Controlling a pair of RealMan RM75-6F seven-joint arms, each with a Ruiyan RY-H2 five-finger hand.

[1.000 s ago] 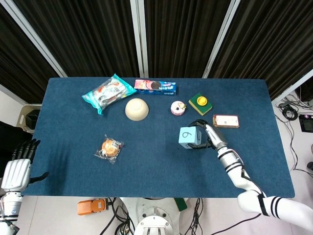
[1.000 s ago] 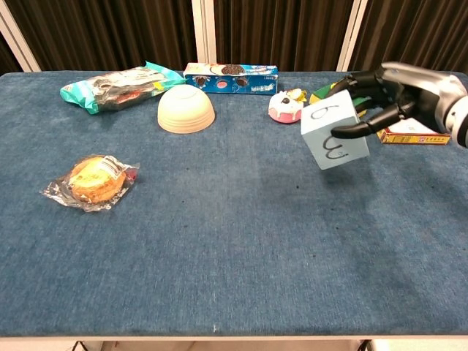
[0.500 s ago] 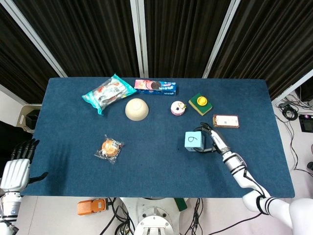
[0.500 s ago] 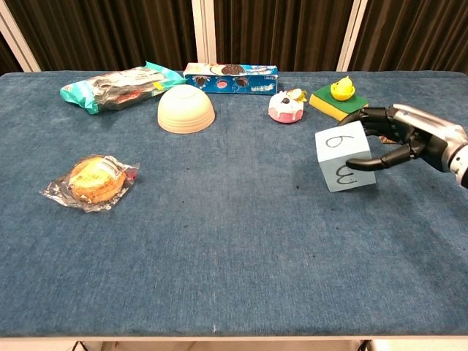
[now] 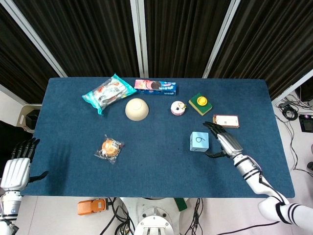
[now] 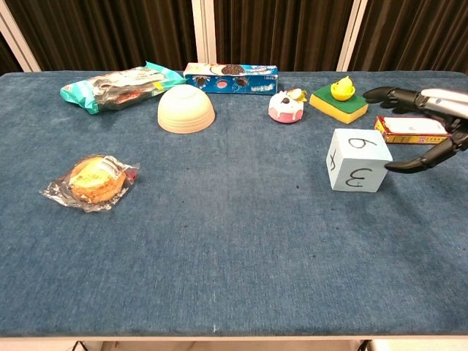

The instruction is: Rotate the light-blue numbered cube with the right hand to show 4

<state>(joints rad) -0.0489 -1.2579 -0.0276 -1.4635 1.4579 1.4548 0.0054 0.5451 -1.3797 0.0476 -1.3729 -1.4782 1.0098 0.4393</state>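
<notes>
The light-blue numbered cube [image 5: 199,141] [image 6: 357,160] rests flat on the blue table to the right of centre. Its top face reads 6, the face toward the chest camera reads 3, and its left face shows a 4. My right hand [image 5: 222,140] [image 6: 426,129] hovers just right of the cube with its fingers spread apart, holding nothing and not touching it. My left hand [image 5: 18,166] hangs off the table's left front corner, fingers extended and empty.
Behind the cube lie a yellow-green sponge [image 5: 200,103], a pink doughnut [image 5: 178,108] and an orange-edged box [image 5: 226,121]. Farther left are an upturned bowl [image 5: 137,109], a cookie box [image 5: 155,87], a teal snack bag [image 5: 108,92] and a wrapped bun [image 5: 110,148].
The right hand lowered the cube from the air onto the table, let go and drew back to the right. The cube now sits level. The left hand stayed still.
</notes>
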